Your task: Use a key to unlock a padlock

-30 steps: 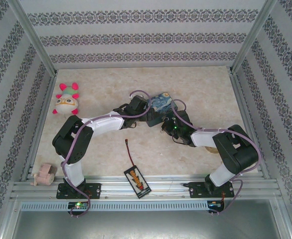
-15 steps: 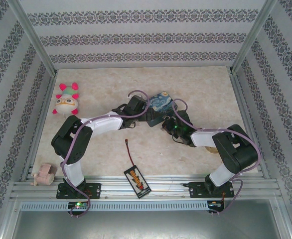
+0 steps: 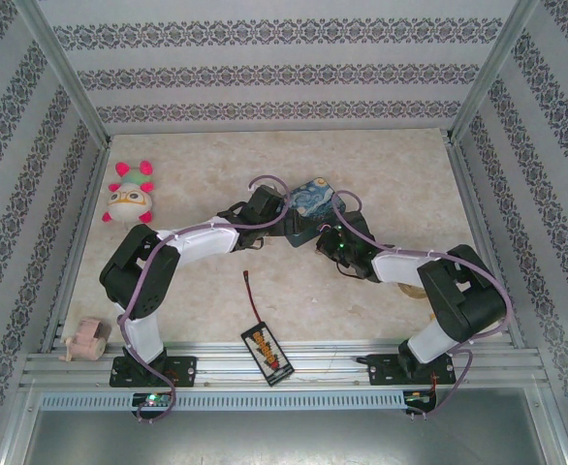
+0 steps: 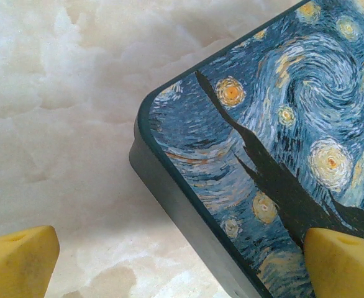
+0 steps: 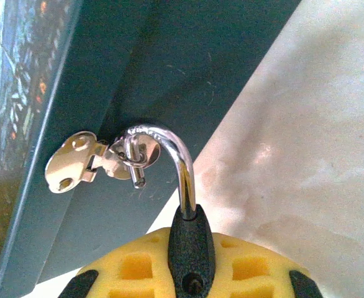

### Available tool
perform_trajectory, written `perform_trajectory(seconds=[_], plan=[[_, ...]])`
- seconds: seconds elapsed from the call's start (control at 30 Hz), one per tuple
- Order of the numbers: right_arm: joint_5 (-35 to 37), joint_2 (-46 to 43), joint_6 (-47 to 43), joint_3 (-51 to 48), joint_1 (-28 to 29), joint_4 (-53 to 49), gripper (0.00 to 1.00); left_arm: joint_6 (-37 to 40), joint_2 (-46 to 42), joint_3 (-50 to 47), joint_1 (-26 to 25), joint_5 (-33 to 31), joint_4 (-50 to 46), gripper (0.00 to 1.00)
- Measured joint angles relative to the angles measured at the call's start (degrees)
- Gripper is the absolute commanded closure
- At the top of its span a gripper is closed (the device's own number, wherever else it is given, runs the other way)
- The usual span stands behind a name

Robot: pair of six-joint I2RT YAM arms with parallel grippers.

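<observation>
The padlock (image 5: 192, 239), small and dark-bodied, is clamped between the yellow pads (image 5: 132, 267) of my right gripper (image 5: 191, 268), which is shut on it. Its silvery shackle (image 5: 172, 144) arches up and its free end hangs through the ring of the hasp (image 5: 76, 162) on the starry-night tin (image 3: 313, 196). The shackle's short leg is out of the body. My left gripper (image 4: 182, 267) stands open astride the tin's (image 4: 275, 143) near corner, one finger (image 4: 17, 261) over the table and the other (image 4: 343, 264) over the lid. The key is out of view.
A plush toy (image 3: 129, 199) lies at the far left. A flat black pack with an orange label and red wire (image 3: 268, 354) lies near the front rail, and a small pink block (image 3: 85, 341) sits at the front left. Metal frame rails border the marble tabletop (image 3: 187, 165).
The right arm has shifted slightly toward the tin with the padlock still gripped. The left gripper stays open at the tin's corner.
</observation>
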Motion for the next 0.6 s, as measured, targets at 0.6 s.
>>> perform_trajectory(seconds=[0.6], plan=[[-4.66,0.63,-8.94,0.33,-2.54,-3.15,0.85,0.04,-0.07,0.00,0.00,0.00,-0.17,0.01]])
